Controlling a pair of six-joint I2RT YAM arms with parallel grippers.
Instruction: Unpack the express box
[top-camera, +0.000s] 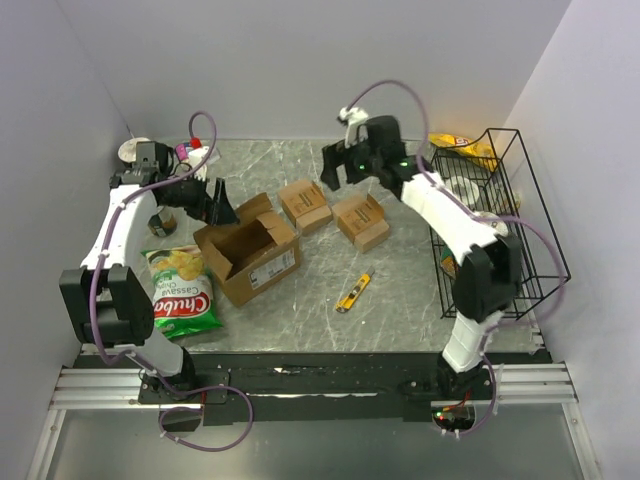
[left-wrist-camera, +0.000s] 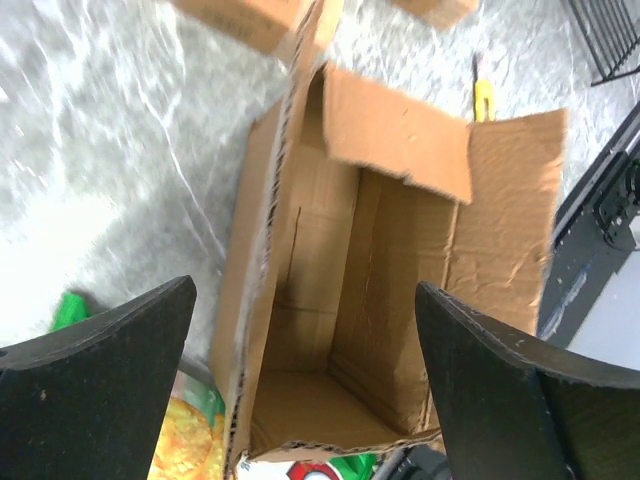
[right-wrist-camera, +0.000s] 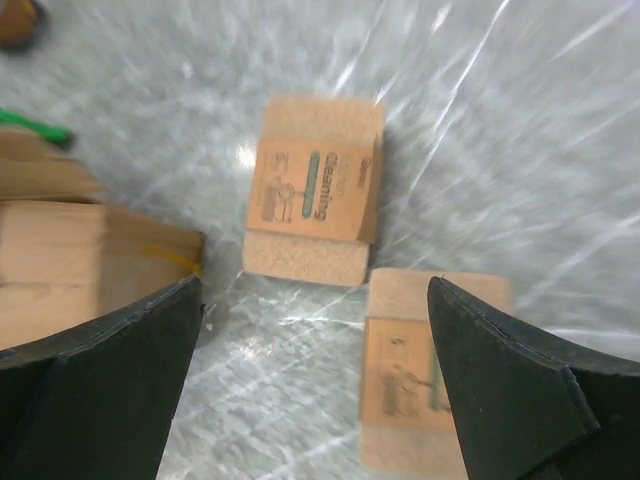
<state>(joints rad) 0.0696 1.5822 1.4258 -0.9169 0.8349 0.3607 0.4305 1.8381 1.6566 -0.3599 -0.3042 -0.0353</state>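
I have the express box (top-camera: 248, 252) left of centre in the top view, flaps up and seemingly empty; I judge it light, stiff-walled yet crushable, best pinched at a side wall's rim; left gripper (left-wrist-camera: 305, 286) and right gripper (right-wrist-camera: 315, 285) both gape wide, holding nothing.

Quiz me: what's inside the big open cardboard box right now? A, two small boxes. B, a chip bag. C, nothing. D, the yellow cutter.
C: the left wrist view looks into the express box and shows only bare cardboard; the small boxes, chip bag and cutter lie outside it.
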